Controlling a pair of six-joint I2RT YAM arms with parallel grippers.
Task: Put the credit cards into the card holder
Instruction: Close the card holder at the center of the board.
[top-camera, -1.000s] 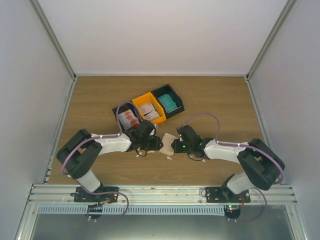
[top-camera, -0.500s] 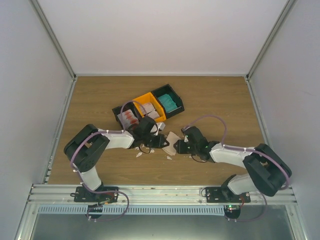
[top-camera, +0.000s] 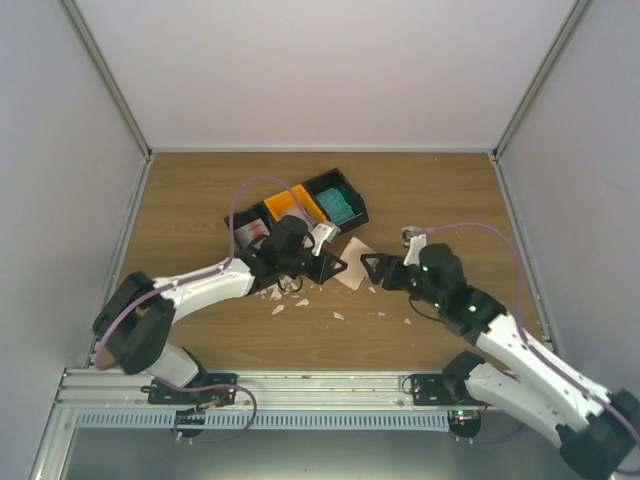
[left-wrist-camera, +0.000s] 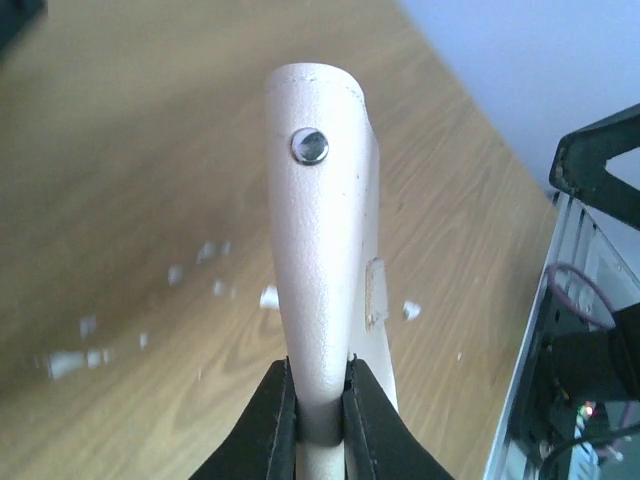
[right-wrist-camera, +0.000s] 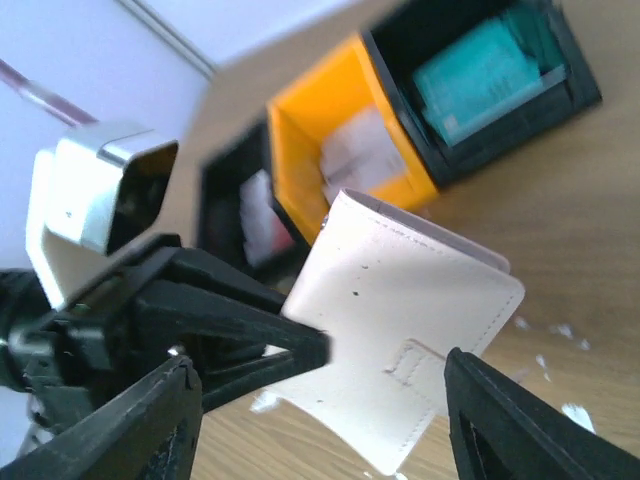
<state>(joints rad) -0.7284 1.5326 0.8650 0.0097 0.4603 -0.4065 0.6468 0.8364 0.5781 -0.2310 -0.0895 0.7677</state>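
Card holder (left-wrist-camera: 322, 270) pinched by one edge in L claw (top-camera: 338, 266), fingers (left-wrist-camera: 275, 420) clamped tight on it. Position: near table (top-camera: 200, 200) centre, just in front of the joined bins. Holder tilted; snap (left-wrist-camera: 309, 146) at its far end in L wrist view, small tab (right-wrist-camera: 408, 362) facing R wrist cam. Can't tell if its lower corner touches the table.

R claw (top-camera: 372, 270) just beside holder on the opp. side, fingers (right-wrist-camera: 140, 425) spread wide apart. Holder shows between them, not gripped.

Bins behind: teal cards (top-camera: 338, 207) in the R-end black bin (top-camera: 352, 192). Pale cards (right-wrist-camera: 350, 150) in orange bin (right-wrist-camera: 310, 120). White/red cards (top-camera: 256, 232) in L-end black bin.

White scraps (top-camera: 278, 308) scattered on table below and btwn the two claws.
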